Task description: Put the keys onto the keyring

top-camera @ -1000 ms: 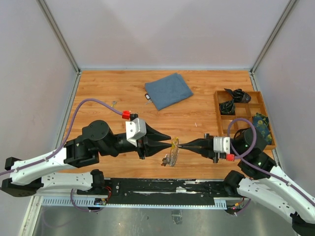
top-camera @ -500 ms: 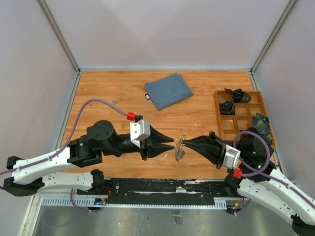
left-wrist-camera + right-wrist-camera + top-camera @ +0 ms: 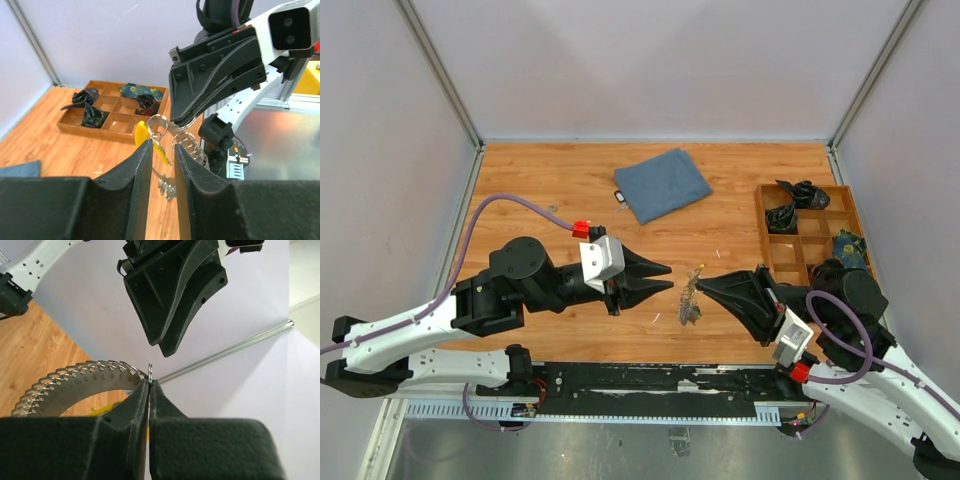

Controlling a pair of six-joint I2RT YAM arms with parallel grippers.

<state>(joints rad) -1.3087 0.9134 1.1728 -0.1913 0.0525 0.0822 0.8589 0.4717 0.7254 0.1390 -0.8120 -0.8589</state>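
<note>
Two robot arms face each other over one wooden table (image 3: 540, 180). The right gripper (image 3: 703, 284) is pinched tight on one ridged metal keyring (image 3: 690, 300), held in mid-air between them with one yellow key (image 3: 144, 135); whatever else hangs there is too small to count. The left gripper (image 3: 668, 277), just beside it, has its fingers slightly parted around nothing. One blue cloth (image 3: 663, 184) and one divided tray (image 3: 759, 225) lie beyond.

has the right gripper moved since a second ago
Yes. The right gripper, shut on the keyring, has shifted right, toward the wooden tray, while its wrist end swung down the view.
</note>
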